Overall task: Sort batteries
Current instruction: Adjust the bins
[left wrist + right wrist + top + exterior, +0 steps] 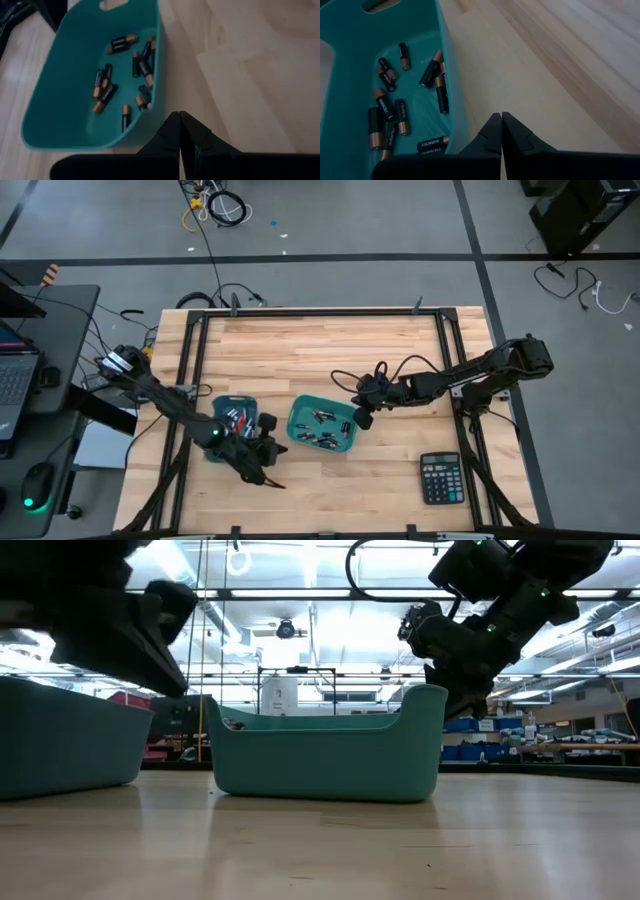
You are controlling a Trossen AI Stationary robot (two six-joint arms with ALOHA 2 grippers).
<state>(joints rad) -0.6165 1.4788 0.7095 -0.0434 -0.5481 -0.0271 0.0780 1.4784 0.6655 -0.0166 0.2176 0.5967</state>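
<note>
The batteries all lie inside two teal bins; none shows on the bare wood of the table. In the right wrist view they are black cells with copper ends, scattered on the floor of the right bin, and they seem to be of at least two sizes, though this is hard to judge. The left wrist view shows the same loose group in the right bin.

The right gripper hovers just beside the outer wall of the right bin, fingers pressed together and holding nothing. The left gripper is also closed and empty, between the two bins.

I judge that the sorting is between picks, perhaps near its beginning or near its end; the pictures do not decide. The next move calls for one gripper to open, come over a bin rim, and descend on a single cell lying apart from its neighbours. The calculator stands well apart, by the near right corner.
</note>
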